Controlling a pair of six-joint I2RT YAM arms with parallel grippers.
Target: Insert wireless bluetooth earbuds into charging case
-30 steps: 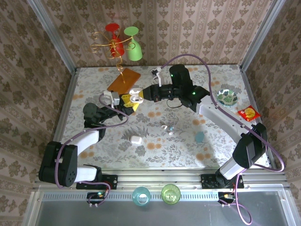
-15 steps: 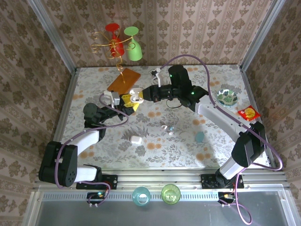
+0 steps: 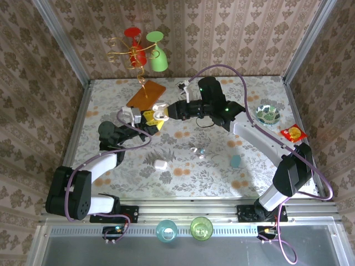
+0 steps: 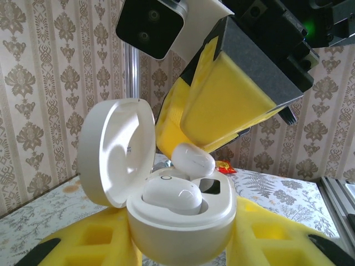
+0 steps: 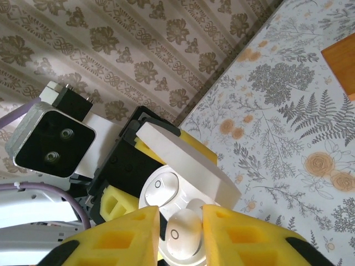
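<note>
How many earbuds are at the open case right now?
2: one earbud seated in the case, a second earbud above it at the right tool. More may be hidden.

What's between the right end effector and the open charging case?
A white earbud, over the free socket of the charging case; both wrist views show it.

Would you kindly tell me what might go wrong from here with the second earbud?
1. The second earbud sits tilted above the empty slot at the right gripper's fingertips; let go like this, it may miss the slot and roll off the case.
2. The left gripper holds the case off the table, so a downward push could tip it.
</note>
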